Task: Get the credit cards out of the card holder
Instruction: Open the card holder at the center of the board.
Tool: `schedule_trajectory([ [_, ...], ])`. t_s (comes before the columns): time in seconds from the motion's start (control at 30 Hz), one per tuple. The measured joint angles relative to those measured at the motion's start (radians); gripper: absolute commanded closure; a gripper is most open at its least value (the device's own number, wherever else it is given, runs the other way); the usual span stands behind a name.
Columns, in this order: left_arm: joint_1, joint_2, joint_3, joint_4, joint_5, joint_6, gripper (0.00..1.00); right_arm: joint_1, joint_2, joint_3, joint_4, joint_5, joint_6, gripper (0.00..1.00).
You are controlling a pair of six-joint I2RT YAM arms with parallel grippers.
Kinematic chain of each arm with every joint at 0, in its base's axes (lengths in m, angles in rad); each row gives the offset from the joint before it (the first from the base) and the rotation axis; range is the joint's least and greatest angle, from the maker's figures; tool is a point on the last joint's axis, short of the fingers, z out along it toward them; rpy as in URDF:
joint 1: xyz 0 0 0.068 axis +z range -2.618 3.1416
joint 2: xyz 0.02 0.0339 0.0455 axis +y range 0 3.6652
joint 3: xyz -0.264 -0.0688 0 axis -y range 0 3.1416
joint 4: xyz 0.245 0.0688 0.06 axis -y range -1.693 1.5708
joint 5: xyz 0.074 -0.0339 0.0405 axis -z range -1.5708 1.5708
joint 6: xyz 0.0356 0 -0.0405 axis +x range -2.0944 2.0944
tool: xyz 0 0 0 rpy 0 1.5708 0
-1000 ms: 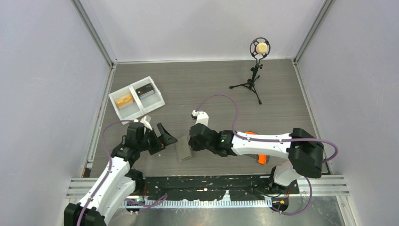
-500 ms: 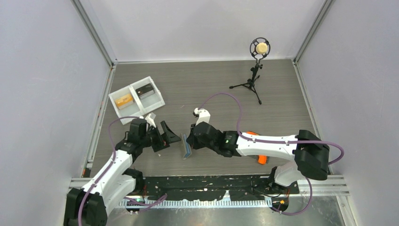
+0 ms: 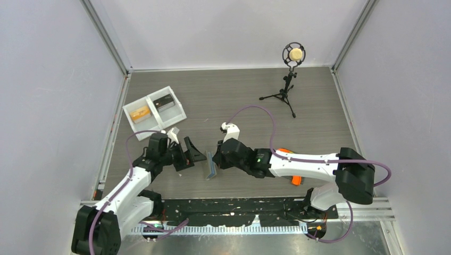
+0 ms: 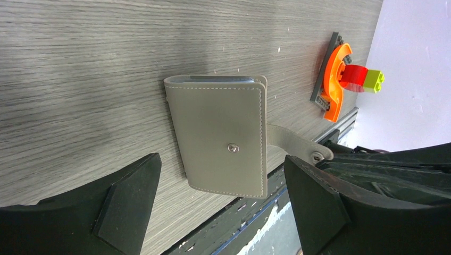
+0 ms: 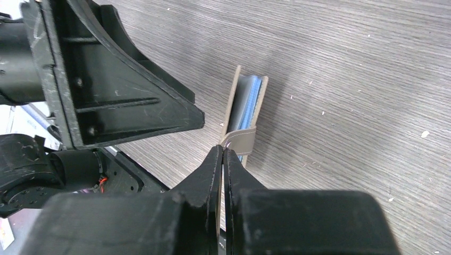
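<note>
Card holder (image 3: 211, 166) stands on edge on the table (image 3: 239, 106) between the two grippers, slightly agape, with blue showing inside. Right gripper (image 5: 223, 151) is pinched tight on its closure strap (image 5: 240, 139). Left gripper (image 3: 194, 161) is spread wide and level with the holder's snap face, not touching it. Well apart, the white tray (image 3: 178, 109) holds the orange box (image 3: 140, 112) in one compartment and the dark box (image 3: 164, 101) in the other.
</note>
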Motion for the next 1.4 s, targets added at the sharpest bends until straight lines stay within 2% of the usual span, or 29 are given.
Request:
schedule_trajectory([
  [0.2, -0.018, 0.008, 0.000, 0.003, 0.003, 0.011, 0.10, 0.000, -0.016, -0.001, 0.008, -0.002, 0.000, 0.95],
  [0.47, -0.027, 0.022, 0.000, 0.004, 0.002, 0.019, 0.14, -0.002, -0.016, -0.011, 0.016, -0.004, 0.003, 0.95],
  [0.97, -0.069, 0.050, 0.037, 0.006, -0.009, 0.040, 0.13, -0.005, -0.048, -0.027, 0.019, -0.011, 0.003, 0.95],
  [1.27, -0.083, 0.091, 0.048, 0.003, -0.037, 0.048, 0.30, -0.008, -0.052, -0.037, 0.023, -0.011, 0.003, 0.95],
  [1.33, -0.084, 0.111, 0.051, -0.010, -0.053, 0.058, 0.37, -0.014, -0.061, -0.053, 0.024, -0.011, 0.004, 0.95],
  [1.4, -0.085, 0.126, 0.059, -0.025, -0.068, 0.067, 0.50, -0.023, -0.073, -0.072, 0.023, -0.011, 0.006, 0.95],
])
